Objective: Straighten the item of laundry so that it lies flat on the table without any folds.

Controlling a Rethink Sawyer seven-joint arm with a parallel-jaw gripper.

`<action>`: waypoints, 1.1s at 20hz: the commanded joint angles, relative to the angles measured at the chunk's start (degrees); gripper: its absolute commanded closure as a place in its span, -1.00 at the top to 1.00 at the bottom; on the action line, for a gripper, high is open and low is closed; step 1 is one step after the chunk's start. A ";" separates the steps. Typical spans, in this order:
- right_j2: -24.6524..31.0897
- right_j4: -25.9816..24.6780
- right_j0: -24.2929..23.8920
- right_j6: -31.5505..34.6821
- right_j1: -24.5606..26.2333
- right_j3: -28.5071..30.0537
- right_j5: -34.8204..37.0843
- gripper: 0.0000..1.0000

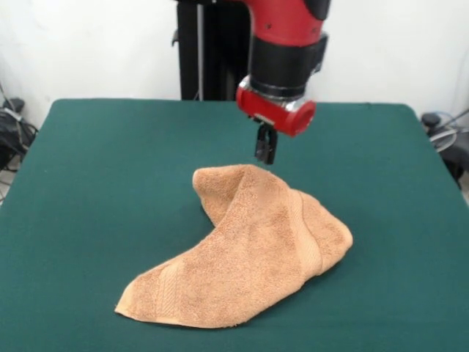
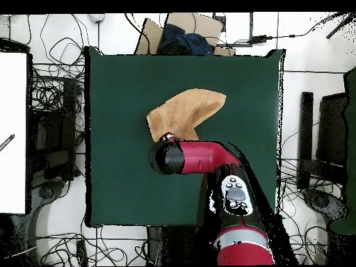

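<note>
The light orange-tan towel (image 1: 242,257) lies folded over on itself on the dark green table (image 1: 88,183), a little right of centre, with a raised hump at its far end and a flat corner pointing to the near left. A woven band stripe shows across the fold. My gripper (image 1: 265,155) hangs just above and behind the towel's far hump, looks shut and holds nothing. In the overhead view the towel (image 2: 184,111) lies in the table's (image 2: 118,174) upper middle, and the red arm's wrist (image 2: 167,156) covers the towel's lower left edge and hides the gripper.
The black pedestal (image 1: 212,51) stands behind the table's far edge. In the overhead view a cardboard box (image 2: 181,35) with a dark blue thing sits beyond the top edge. Cables (image 2: 55,97) lie on the floor at both sides. A white board (image 2: 12,132) stands at the left.
</note>
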 commanded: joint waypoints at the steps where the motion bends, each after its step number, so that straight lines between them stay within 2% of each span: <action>1: 0.83 3.43 2.38 4.75 -3.51 2.14 5.61 -1.00; 7: 1.10 4.28 2.10 4.02 -3.54 2.55 4.88 -1.00; 16: 2.20 2.17 -1.18 1.57 6.49 -2.54 -1.71 -1.00; 22: 0.47 2.70 2.10 4.30 8.10 -5.40 -1.25 -1.00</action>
